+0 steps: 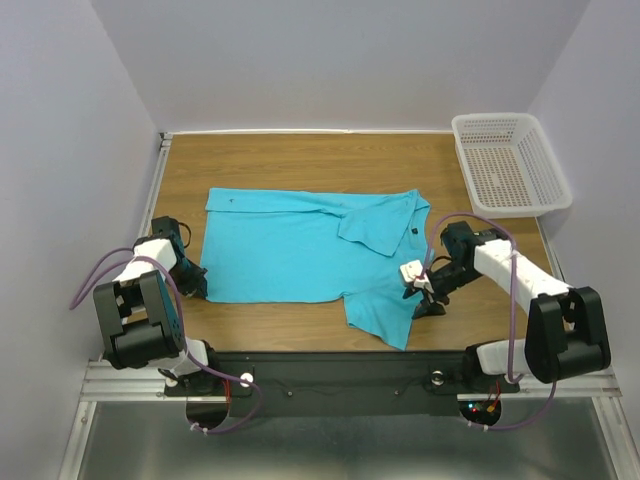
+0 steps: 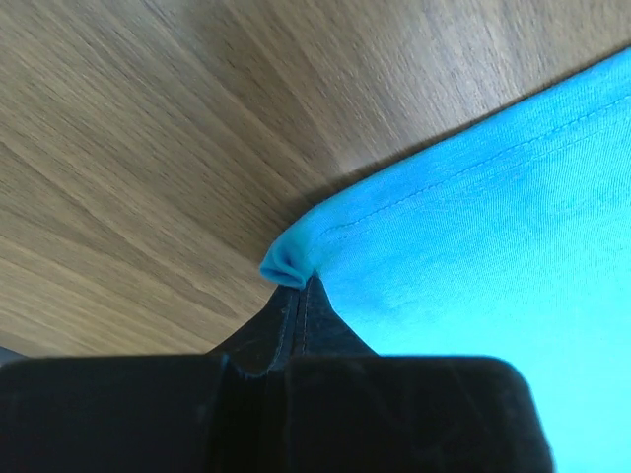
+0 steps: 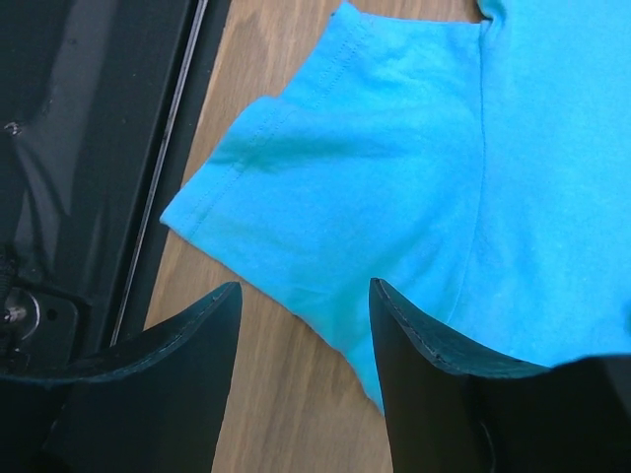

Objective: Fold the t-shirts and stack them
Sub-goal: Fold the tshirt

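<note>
A turquoise t-shirt [image 1: 300,250] lies spread on the wooden table [image 1: 300,160], collar to the right, one sleeve [image 1: 385,315] pointing at the near edge. My left gripper [image 1: 192,282] sits at the shirt's near left corner and is shut on it; in the left wrist view a small pinch of turquoise cloth [image 2: 286,264] bulges just past the closed fingertips. My right gripper [image 1: 425,298] hovers open at the near right, beside the sleeve. In the right wrist view the sleeve [image 3: 345,187] lies ahead of the spread fingers [image 3: 409,325], its edge between them, nothing gripped.
A white plastic mesh basket [image 1: 510,165] stands at the far right corner of the table. A black metal rail [image 1: 320,375] runs along the near edge, close under the sleeve. White walls enclose the table on three sides.
</note>
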Controlling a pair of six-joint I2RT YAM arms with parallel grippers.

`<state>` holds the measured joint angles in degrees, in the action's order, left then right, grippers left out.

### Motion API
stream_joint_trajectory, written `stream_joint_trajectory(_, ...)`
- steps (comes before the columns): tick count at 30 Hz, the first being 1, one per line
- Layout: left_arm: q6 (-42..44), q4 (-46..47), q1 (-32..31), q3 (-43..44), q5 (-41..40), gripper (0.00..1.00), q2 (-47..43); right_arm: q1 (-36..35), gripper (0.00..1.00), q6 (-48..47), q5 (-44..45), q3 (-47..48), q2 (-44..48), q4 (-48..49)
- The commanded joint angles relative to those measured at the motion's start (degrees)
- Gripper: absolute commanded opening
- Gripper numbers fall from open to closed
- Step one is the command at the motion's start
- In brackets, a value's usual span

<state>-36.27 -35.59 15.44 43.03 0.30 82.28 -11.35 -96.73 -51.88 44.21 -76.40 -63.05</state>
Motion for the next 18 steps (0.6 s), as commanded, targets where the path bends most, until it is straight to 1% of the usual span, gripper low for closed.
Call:
stream_joint_trajectory(1,1.73,0.88,-0.32,0.83,1.03,0.0,-0.88,-1.82,0.61,-5.03,-1.21,1.67,0.73,-4.97)
stream_joint_trajectory(2,2.77,0.79,-0.32,1.01,1.2,0.0,-1.33,-2.52,0.61,-6.01,-1.21,1.93,-0.14,-6.9)
stream_joint_trajectory(4,3.75,0.44,-0.32,1.88,1.37,0.0,-2.29,-4.89,0.61,-6.46,-1.03,2.37,-1.11,-7.79)
stream_joint_trajectory(5,4.45,0.61,-0.24,2.06,1.9,0.0,-2.56,-7.95,0.6,-6.28,-0.34,2.29,-1.9,-7.79)
stream_joint_trajectory(6,4.72,0.87,-0.32,2.06,2.42,0.0,-2.82,-9.63,0.6,-4.63,0.02,2.11,-2.08,-7.18)
stream_joint_trajectory(7,5.07,1.05,-0.32,2.06,3.3,0.0,-3.0,-13.48,0.59,-3.48,0.89,1.85,-2.09,-5.79)
stream_joint_trajectory(10,5.25,1.4,-0.32,1.89,4.19,0.0,-3.35,-19.91,0.58,1.35,3.35,1.41,-0.86,-3.41)
stream_joint_trajectory(11,5.25,1.67,-0.41,1.8,4.54,0.0,-3.44,-21.15,0.57,2.41,4.32,0.89,-0.25,-2.01)
stream_joint_trajectory(12,5.16,1.93,-0.33,1.54,4.97,0.0,-3.62,-22.38,0.57,5.81,5.55,0.71,1.15,-0.95)
stream_joint_trajectory(14,5.16,2.19,-0.24,1.27,5.5,0.0,-4.15,-24.93,0.57,8.3,8.88,-0.08,2.39,0.46)
stream_joint_trajectory(18,5.42,2.37,-0.24,1.27,6.3,0.0,-4.41,-26.7,0.56,13.31,12.58,-3.15,3.89,4.77)
